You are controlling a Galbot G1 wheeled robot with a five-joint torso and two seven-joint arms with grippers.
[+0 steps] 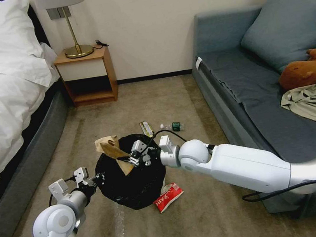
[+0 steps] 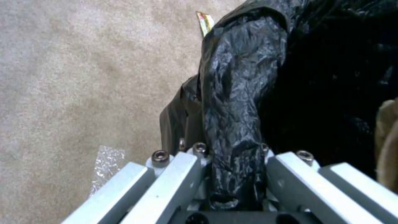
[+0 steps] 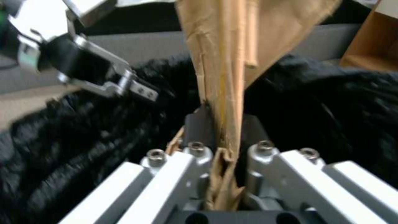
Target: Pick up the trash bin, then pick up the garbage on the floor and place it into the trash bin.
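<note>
My left gripper [image 1: 96, 179] pinches the rim of the trash bin [image 1: 136, 184], low in the middle of the frame. My right gripper [image 1: 134, 160] is clamped on the brown paper scrap [image 1: 111, 148] above the bin's opening. The red-and-white packet [image 1: 168, 197] lies on the floor [image 1: 219, 219] beside the bin.

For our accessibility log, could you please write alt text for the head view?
The right gripper holds a brown paper scrap over the black trash bin, whose rim the left gripper grips. A red-and-white snack packet lies on the carpet beside the bin.
</note>
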